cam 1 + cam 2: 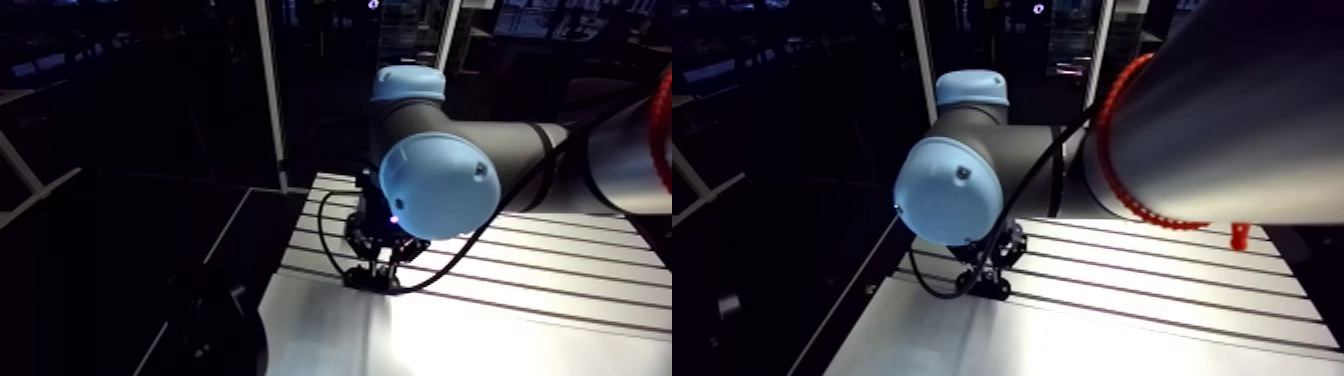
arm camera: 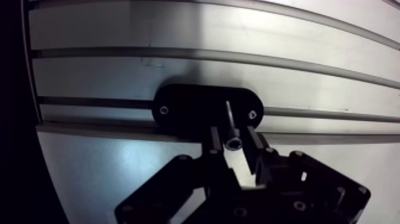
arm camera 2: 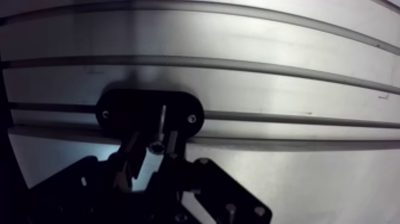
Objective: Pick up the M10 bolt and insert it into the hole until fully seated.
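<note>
The slotted aluminium table [image 2: 178,71] runs in long pale bands with dark grooves between them. A black oval fixture block [image 2: 190,110] straddles one groove near the table's edge, pinned down by a small screw [image 2: 163,109] at each end. My gripper [image 2: 234,146] hangs low right over this block, its two fingers drawn in on the M10 bolt [image 2: 229,122] with only the bolt's width between them. I hold the bolt by its socket head, the shank running out ahead of the fingertips to right of the middle of the block, between the two screws. I judge it is carried that way so the shank stays free to go down while the fingers stay clear of the block's top. The hole itself I cannot see: the shank and the black surface hide it, and I cannot tell whether the tip has entered or only rests above. Nothing else lies on the table near the block. The only things close to the work are the two screws, each well to the side of the shank, and the table's edge beyond the block.
</note>
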`<state>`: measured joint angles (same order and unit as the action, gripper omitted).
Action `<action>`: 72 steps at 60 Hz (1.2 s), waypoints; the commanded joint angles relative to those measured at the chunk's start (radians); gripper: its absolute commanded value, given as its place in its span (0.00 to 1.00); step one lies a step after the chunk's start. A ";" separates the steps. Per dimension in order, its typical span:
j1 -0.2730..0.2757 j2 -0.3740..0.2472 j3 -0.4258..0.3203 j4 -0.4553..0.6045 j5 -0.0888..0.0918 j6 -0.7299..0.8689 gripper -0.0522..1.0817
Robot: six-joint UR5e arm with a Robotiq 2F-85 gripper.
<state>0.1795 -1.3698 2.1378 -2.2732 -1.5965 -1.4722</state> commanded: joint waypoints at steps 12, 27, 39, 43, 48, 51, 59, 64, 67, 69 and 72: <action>0.000 0.005 0.000 0.000 -0.001 -0.001 0.66; -0.003 0.004 -0.003 -0.001 -0.001 -0.001 0.71; -0.005 -0.002 -0.006 0.000 -0.001 -0.001 0.75; -0.005 -0.004 -0.006 0.000 0.000 -0.001 0.77; -0.005 -0.005 -0.008 0.000 0.000 -0.001 0.80; -0.005 -0.007 -0.009 0.000 0.000 -0.001 0.81; -0.005 -0.010 -0.024 0.005 0.006 -0.001 0.84; -0.006 -0.011 -0.042 0.011 0.008 -0.001 0.86; -0.006 -0.014 -0.049 0.014 0.009 -0.001 0.86; -0.006 -0.014 -0.058 0.018 0.008 -0.001 0.87; -0.006 -0.015 -0.075 0.031 0.008 -0.007 0.90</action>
<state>0.1740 -1.3802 2.1044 -2.2647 -1.5902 -1.4734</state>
